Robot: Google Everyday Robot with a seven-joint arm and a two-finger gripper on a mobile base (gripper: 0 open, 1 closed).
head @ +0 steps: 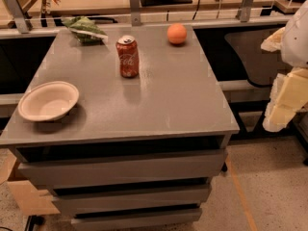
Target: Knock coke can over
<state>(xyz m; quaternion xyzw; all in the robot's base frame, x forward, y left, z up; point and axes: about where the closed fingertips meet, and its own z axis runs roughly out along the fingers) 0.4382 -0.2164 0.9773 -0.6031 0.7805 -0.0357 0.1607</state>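
The coke can [128,56] is red with white script and a silver top. It stands upright on the grey cabinet top [159,100], towards the back and a little left of centre. My gripper [285,99] is at the right edge of the view, off the cabinet's right side, well apart from the can. Only its pale, cream-coloured parts show below the white arm.
An orange ball [176,33] sits at the back, right of the can. A green bag [85,29] lies at the back left. A white bowl [48,101] sits near the front left edge. A desk with cables stands behind the cabinet.
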